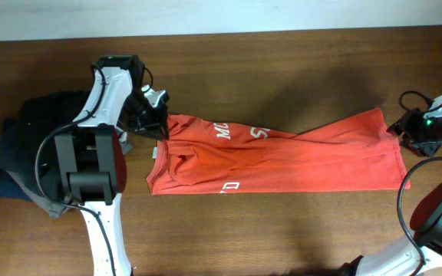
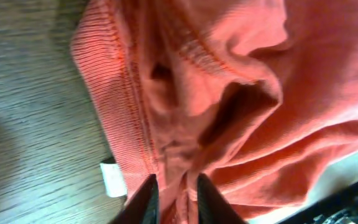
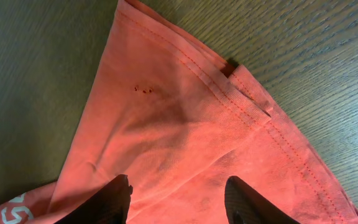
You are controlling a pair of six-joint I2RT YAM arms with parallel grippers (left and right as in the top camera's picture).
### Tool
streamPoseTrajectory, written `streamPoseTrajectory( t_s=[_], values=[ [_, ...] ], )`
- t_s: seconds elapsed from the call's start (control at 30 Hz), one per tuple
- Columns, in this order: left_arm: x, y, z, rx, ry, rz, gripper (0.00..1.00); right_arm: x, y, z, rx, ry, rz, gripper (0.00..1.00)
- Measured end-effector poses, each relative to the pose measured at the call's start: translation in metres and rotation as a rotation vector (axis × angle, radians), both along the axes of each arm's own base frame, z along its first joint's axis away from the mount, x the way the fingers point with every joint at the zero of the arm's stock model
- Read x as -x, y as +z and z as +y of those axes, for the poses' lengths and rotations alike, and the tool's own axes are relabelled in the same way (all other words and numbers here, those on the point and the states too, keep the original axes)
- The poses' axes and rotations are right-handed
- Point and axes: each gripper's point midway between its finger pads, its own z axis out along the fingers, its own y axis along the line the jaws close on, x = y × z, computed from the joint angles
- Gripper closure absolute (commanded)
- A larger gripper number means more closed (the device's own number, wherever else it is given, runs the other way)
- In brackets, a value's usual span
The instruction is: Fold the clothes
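Observation:
The clothes [image 1: 298, 157], a red-orange T-shirt with white lettering [image 1: 225, 132], lie stretched left to right across the middle of the table. My left gripper [image 1: 162, 129] is at the collar end. In the left wrist view its narrow jaws [image 2: 176, 196] are opening, slightly apart, over a bunched ridge of shirt fabric [image 2: 229, 93], with the white neck tag [image 2: 112, 178] just to their left. My right gripper [image 1: 402, 132] is at the shirt's far right corner. In the right wrist view it [image 3: 178, 186] stands open over the flat hemmed fabric [image 3: 185, 118], with nothing between the fingers.
A pile of dark garments [image 1: 21, 153] sits at the table's left edge beside the left arm's base [image 1: 83, 165]. Bare wood table [image 1: 282, 230] runs along the front and back of the shirt. The right arm's cables [image 1: 417, 100] hang at the far right.

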Motion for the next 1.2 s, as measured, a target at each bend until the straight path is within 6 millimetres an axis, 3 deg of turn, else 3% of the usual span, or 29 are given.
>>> streamPoseTrajectory(
  t_s=[0.23,0.43,0.57,0.63,0.77,0.97,1.13,1.2],
  values=[
    [-0.017,-0.005,0.002,-0.022,-0.003,-0.072,0.58,0.001,-0.001,-0.006,0.032,-0.006,0.009,0.4],
    [-0.037,-0.006,-0.008,0.001,-0.017,-0.165,0.58,0.0,-0.001,-0.009,0.05,-0.008,0.007,0.38],
    [-0.042,-0.006,-0.023,0.008,-0.051,-0.201,0.99,0.0,-0.002,-0.01,0.052,-0.009,0.01,0.37],
    [-0.043,-0.007,-0.03,0.002,-0.073,-0.211,1.0,0.0,-0.003,-0.01,0.05,-0.01,0.014,0.37],
    [-0.041,-0.009,-0.028,-0.034,-0.09,-0.209,0.99,0.001,-0.006,-0.01,0.046,-0.009,0.023,0.37],
    [-0.049,-0.008,0.01,-0.055,0.005,-0.206,1.0,0.001,-0.006,-0.01,0.047,-0.009,0.024,0.36],
    [-0.063,0.003,0.031,0.006,0.089,-0.24,0.75,0.0,-0.006,-0.012,0.063,0.007,0.014,0.2],
    [-0.066,0.007,0.032,0.027,0.102,-0.247,0.73,-0.002,-0.006,-0.017,0.091,0.022,0.008,0.12]
  ],
)
